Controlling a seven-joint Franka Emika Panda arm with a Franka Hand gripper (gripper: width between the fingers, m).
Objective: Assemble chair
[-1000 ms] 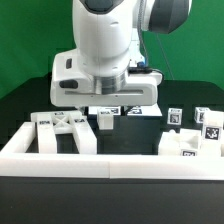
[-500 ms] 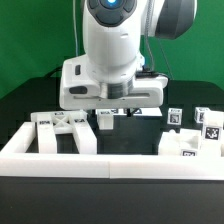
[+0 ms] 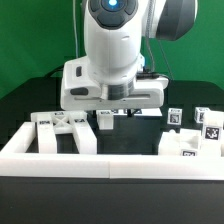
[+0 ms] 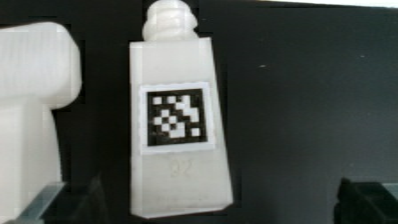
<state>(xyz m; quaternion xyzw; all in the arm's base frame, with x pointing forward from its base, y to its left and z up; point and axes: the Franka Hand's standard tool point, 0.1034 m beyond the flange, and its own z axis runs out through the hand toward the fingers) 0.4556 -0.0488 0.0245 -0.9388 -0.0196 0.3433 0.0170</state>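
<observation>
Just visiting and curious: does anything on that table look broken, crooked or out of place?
Nothing stands out. The chair leg lies flat and whole beside another white part, not touching it.

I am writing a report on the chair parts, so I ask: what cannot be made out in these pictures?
- Exterior view: the gripper, its fingers lost against the dark table.
- Wrist view: the white part beside the tagged post, cut off by the edge.
- Exterior view: the posts at its right, their tags too small to read.
</observation>
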